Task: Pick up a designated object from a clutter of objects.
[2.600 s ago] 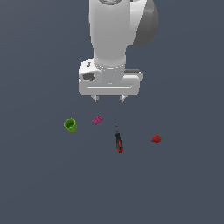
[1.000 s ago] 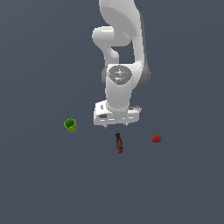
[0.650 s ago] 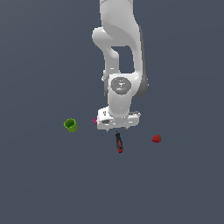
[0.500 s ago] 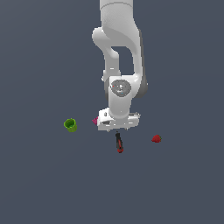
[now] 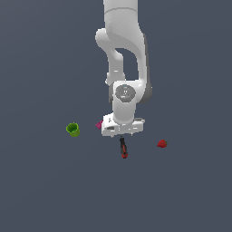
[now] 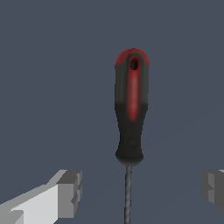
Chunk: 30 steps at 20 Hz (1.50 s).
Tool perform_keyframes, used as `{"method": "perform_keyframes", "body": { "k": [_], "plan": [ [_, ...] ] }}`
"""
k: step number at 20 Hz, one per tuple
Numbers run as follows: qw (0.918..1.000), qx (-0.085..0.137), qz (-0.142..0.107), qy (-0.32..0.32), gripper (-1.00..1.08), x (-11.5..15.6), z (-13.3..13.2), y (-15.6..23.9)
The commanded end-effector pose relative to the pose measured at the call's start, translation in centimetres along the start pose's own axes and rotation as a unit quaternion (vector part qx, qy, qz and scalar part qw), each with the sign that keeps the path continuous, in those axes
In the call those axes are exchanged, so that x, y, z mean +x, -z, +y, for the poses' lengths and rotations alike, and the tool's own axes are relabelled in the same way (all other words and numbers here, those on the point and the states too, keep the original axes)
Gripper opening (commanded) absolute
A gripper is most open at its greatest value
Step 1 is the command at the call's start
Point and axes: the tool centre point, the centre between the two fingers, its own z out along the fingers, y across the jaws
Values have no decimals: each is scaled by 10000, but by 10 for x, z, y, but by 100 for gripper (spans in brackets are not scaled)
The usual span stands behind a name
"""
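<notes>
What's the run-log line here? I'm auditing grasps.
phase: pre-grasp | gripper: open, straddling shaft | screwdriver: on table, ungrasped

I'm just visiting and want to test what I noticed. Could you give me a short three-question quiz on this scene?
1. True or false: the gripper is shut on the screwdriver.
2. In the exterior view, which thing lies farthest toward that view's left: A) green cup, B) strawberry, C) screwdriver?
3. Fill in: in the wrist view, the part of the screwdriver running between the two fingers is its thin metal ____.

Key: 1 false, the fingers stand apart on either side; 2 A; 3 shaft.
</notes>
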Motion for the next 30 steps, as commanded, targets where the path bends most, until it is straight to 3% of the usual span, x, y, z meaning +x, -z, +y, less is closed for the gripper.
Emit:
{"method": "perform_keyframes", "body": {
  "k": [1,15,16,30],
  "plan": [
    [10000,0,-3,0,100,0,0,-5],
    [10000,1,3,2,100,-1,0,-49],
    [10000,1,3,2,-100,-1,0,-49],
    [10000,1,0,1,-100,-1,0,-45]
  ]
}}
